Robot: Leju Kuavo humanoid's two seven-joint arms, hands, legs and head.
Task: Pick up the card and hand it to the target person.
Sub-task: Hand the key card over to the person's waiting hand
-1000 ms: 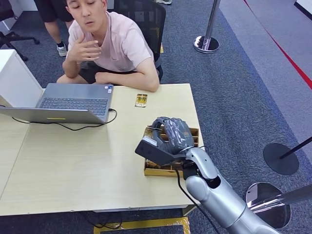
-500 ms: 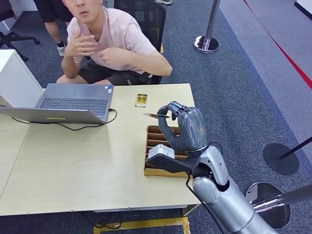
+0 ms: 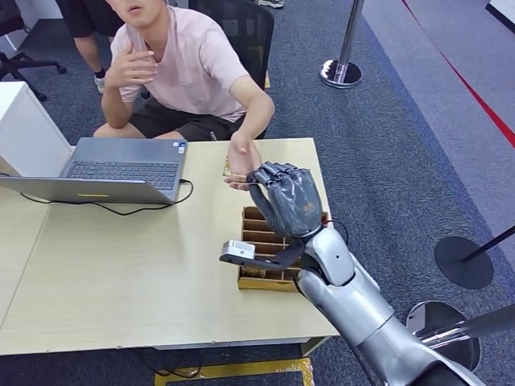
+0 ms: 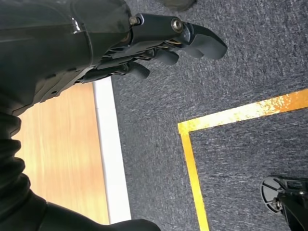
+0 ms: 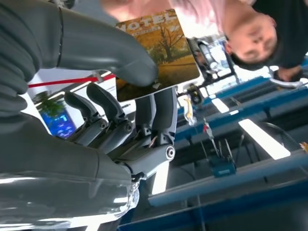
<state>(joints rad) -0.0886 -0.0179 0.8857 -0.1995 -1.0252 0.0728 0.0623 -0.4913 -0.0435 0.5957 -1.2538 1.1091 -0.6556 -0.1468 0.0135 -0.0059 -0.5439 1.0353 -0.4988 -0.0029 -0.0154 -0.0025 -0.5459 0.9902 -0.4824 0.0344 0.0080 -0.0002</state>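
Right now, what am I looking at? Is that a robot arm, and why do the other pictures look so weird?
Yes, it is a robot shaped like a person. The big picture comes from a camera on its head, looking down at a wooden table. The silver arm ends in its right hand. The two odd pictures come from small cameras at its wrists, so they are turned sideways or upside down.

In the right wrist picture, the right hand pinches a card with an autumn tree on it. It is reaching toward a seated person's open hand.

On the table lie a laptop with its cable and a brown box with dividers.

The left hand hangs above the carpet and holds nothing.
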